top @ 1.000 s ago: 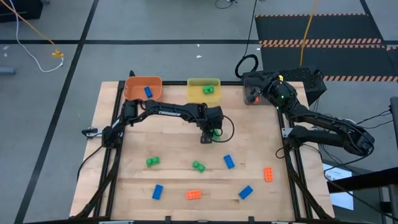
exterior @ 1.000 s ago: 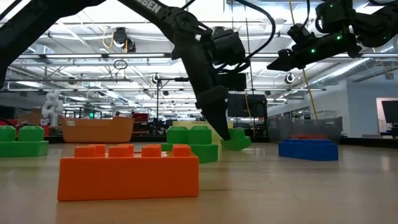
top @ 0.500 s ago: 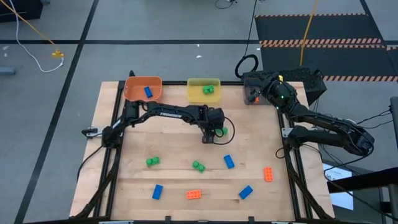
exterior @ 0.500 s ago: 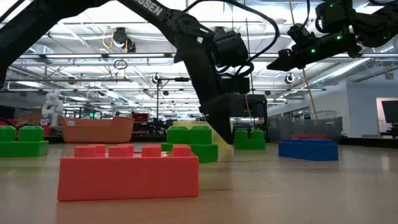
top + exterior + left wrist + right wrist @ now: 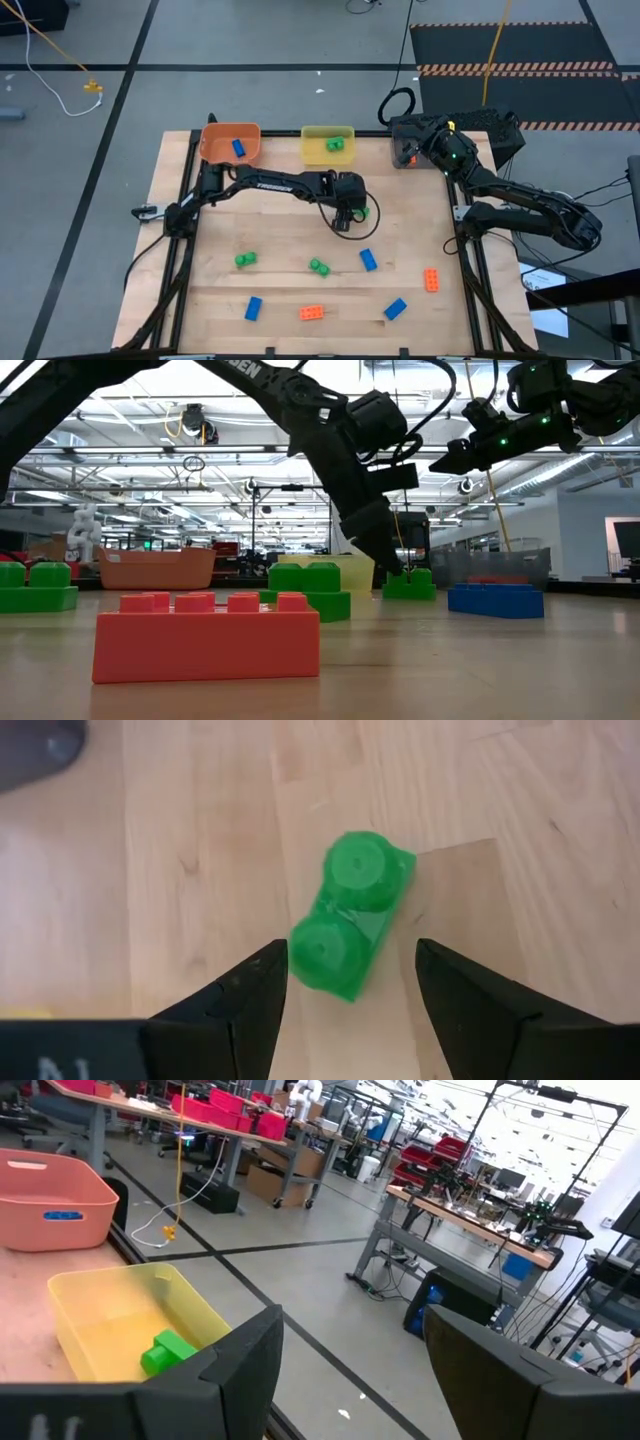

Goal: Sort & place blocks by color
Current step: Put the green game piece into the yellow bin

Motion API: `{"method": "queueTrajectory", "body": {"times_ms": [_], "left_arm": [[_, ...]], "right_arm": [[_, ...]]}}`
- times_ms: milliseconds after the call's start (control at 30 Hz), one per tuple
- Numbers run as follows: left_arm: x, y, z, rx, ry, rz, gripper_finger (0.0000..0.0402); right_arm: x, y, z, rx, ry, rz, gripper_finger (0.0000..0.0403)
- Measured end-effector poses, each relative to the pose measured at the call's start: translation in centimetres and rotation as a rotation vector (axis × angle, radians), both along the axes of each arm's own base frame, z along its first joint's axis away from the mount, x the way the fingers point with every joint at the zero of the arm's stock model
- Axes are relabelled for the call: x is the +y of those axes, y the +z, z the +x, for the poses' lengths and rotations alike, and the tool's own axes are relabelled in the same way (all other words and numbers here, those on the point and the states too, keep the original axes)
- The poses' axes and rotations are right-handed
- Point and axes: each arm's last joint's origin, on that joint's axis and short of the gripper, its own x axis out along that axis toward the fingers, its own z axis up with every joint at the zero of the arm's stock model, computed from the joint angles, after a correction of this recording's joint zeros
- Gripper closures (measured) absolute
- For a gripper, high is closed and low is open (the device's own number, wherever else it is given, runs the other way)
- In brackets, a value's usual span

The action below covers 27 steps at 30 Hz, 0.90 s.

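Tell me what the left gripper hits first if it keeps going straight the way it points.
Most likely the green block: the left gripper points down with open fingers either side of it, wooden table beneath.

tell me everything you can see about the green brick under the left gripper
The green brick is a small, glossy plastic piece with two round studs on top, lying flat and studs-up on the bare wooden table. It sits a little in front of the yellow bin. In the left wrist view it lies at a slant between the fingers of the open left gripper, which is poised over it; neither finger visibly touches it. No other brick touches it.
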Motion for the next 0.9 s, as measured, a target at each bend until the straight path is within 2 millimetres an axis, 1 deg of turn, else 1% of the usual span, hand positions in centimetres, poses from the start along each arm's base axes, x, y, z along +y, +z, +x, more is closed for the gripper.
{"method": "queueTrajectory", "body": {"times_ms": [367,600,900], "left_arm": [[0.6,0.0,0.4,-0.05,-0.01,0.014,0.0178],[0.4,-0.1,0.4,-0.051,-0.011,-0.051,0.0179],[0.4,-2.4,0.4,0.008,0.051,-0.092,0.0179]], "right_arm": [[0.0,0.0,0.0,-0.005,0.002,0.004,0.0167],[0.1,0.0,0.1,-0.008,0.027,0.007,0.0167],[0.1,0.0,0.1,-0.012,0.027,0.01,0.0167]]}}
